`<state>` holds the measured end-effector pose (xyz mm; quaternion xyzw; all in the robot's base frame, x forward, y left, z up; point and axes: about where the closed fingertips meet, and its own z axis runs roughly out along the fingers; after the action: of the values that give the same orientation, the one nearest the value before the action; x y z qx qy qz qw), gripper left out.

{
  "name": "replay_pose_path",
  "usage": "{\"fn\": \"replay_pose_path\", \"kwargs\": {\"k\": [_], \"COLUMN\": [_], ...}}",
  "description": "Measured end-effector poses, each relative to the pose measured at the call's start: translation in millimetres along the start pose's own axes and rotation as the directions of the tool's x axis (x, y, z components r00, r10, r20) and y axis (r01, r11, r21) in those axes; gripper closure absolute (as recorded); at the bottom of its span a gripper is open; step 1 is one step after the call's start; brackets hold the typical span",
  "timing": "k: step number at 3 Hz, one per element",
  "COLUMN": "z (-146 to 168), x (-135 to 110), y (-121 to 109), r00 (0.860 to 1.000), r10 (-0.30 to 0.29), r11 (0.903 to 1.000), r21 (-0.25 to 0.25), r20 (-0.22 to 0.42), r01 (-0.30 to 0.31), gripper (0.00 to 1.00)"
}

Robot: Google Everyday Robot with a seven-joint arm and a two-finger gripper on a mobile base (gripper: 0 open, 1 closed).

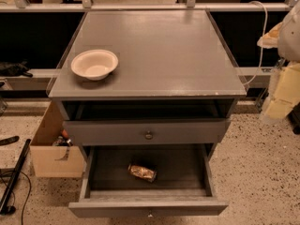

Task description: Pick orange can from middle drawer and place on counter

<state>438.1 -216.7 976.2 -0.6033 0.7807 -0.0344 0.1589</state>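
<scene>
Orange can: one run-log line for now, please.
orange can lying in open middle drawer; bowl on counter; end effector at right edge

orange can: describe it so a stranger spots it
Below the big grey counter, the middle drawer stands pulled out; the gripper is at the right edge. The orange can lies on its side on the drawer's dark floor, alone, shiny metal unlike the cream bowl.

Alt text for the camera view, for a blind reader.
A small dented golden-orange can lies on its side in the open grey wooden drawer. A round cream bowl sits on the flat grey counter; the robot's gripper is at the right edge, beside it.
</scene>
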Motion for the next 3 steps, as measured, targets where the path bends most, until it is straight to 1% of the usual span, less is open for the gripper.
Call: {"fn": "replay_pose_path", "kwargs": {"k": [1, 2, 3], "z": [0, 6, 31], "x": [0, 0, -10], "y": [0, -4, -16], "r00": [1.0, 0.999, 0.986], "r10": [0.0, 0.003, 0.037], "r11": [1.0, 1.0, 0.9993], "r21": [0.0, 0.004, -0.017], "r20": [0.0, 0.035, 0.163], "r01": [0.0, -0.003, -0.035], "gripper": [0.0, 0.0, 0.0]}}
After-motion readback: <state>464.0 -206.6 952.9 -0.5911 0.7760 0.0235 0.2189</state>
